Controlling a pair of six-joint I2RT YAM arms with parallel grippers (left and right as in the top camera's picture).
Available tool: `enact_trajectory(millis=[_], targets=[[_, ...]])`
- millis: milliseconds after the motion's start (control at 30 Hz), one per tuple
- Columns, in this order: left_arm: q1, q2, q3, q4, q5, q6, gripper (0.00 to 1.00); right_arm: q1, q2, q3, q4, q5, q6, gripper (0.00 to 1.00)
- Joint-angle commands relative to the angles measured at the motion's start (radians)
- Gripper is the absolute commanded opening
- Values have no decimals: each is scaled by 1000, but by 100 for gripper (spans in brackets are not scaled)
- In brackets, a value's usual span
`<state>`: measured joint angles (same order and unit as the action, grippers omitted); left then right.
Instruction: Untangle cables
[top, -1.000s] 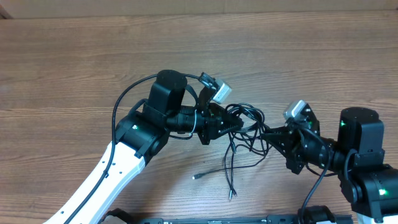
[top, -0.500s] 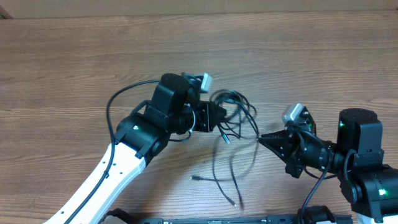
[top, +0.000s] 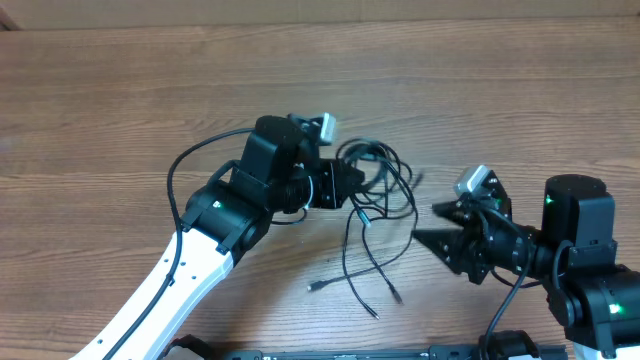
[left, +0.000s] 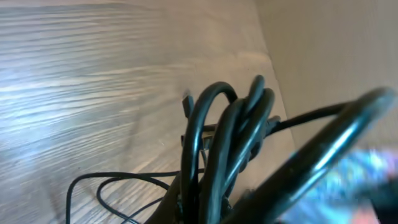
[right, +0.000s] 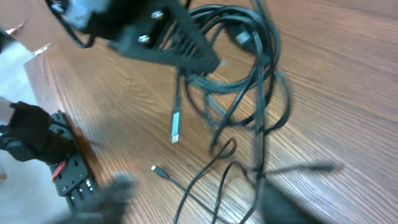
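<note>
1. Your left gripper (top: 350, 186), just left of the overhead frame's centre, is clenched on the cables (top: 385, 185). The bundle's loops stand out from its fingertips towards the right.
2. In your left wrist view those same loops (left: 221, 143) rise thick and close from the bottom centre of the frame and arch over the table (left: 74, 74). Thinner strands hang at the lower left.
3. From the grip, loose strands trail down to the lower centre of the overhead frame. One small plug (top: 315, 286) shows at the left of that spread, and a second strand end shows a little to its right.
4. In your right wrist view the left gripper (right: 180, 50) sits at the upper left with the tangle spilling from it across the top centre. A silver plug (right: 175, 129) shows on a straight strand below it, left of centre.
5. Your right gripper (top: 432, 226), right of centre in the overhead frame, is released. Its jaws are spread and nothing shows between them. It points left at the tangle, near it but apart from it.
6. In the right wrist view its own fingers are only a dark blur along the bottom edge, so you cannot judge contact from there.
</note>
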<state>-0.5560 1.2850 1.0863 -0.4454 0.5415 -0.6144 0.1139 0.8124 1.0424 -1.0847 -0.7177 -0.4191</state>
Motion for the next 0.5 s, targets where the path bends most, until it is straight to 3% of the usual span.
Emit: enact_trajectory(millis=[0,133,233,467], targets=[[0,-10,10,8,235,269,4,4,-9,12,5,30,5,100],[0,-10,10,4,294,312,4,4,-9,12,5,152,131,100],[0,-10,10,4,295,312,4,4,-9,12,5,378,304,100],[-3,-10,10,9,373,312,4,4,-9,12,16,406,326,100]])
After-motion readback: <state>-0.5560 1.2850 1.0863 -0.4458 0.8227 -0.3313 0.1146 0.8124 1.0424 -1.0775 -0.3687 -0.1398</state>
